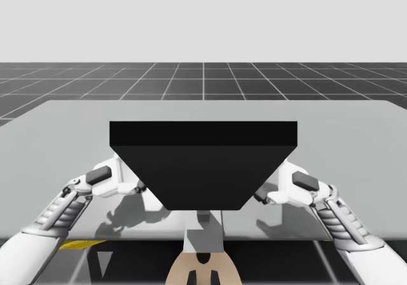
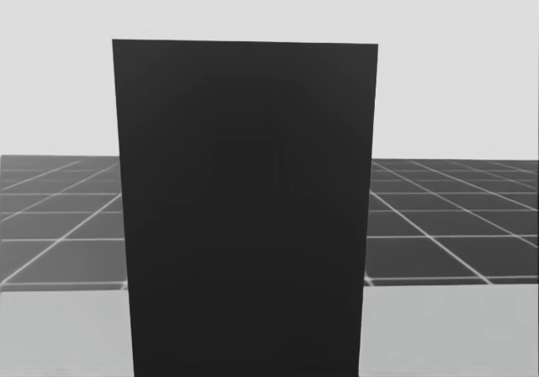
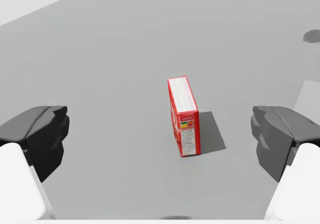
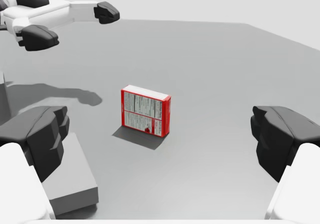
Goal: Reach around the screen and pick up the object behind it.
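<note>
Standing on edge on the table [image 1: 356, 132] behind the screen [image 1: 203, 164]: one red box [image 3: 183, 116], at twelve o'clock from the left gripper [image 3: 160, 134], whose fingers are spread wide and empty, with the narrow end facing it. Right gripper [image 4: 159, 135], likewise spread and holding nothing, meets the box's broad face near twelve o'clock. You would do best to send the left straight ahead and low, straddle the thin width, then close on both broad faces — with the right held clear.
</note>
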